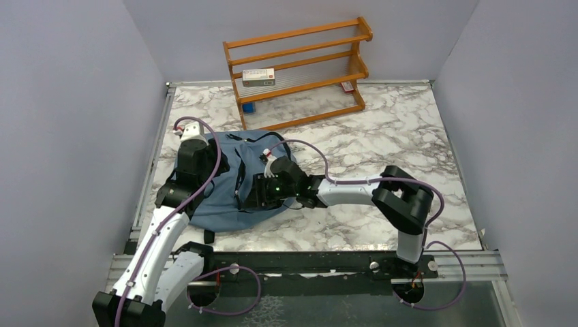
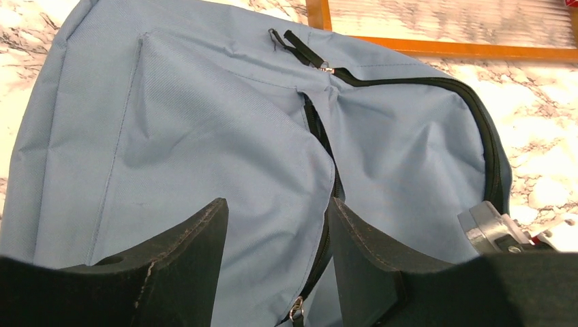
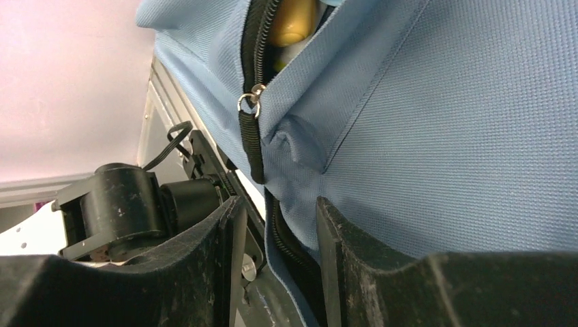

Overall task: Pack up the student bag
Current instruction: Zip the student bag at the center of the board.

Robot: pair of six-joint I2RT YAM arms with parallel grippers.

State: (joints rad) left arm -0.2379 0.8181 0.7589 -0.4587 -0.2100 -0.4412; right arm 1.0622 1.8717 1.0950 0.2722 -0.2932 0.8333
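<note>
Hugging the table's (image 1: 382, 143) L side, the student bag (image 1: 225, 204) lies flat, its edge just beside the metal rail (image 1: 153, 157), so little room there. It's soft woven dusty-blue fabric, creased, w/ a black zipper (image 2: 409, 80) curving round the rounded top. Left gripper (image 2: 272, 211) sits over the bag's L part, black fingers apart w/ a raised fold of fabric btwn them, not pinched. Right gripper (image 3: 276, 204) is over the bag's middle, fingers also apart, zip seam running btwn. The zip there gapes, w/ a metal pull ring (image 3: 249, 101) and a glossy yellow item (image 3: 293, 20) inside. Behind stands a slatted wooden rack (image 1: 300, 65) holding a small box (image 1: 258, 76). R half of the marble is open.
</note>
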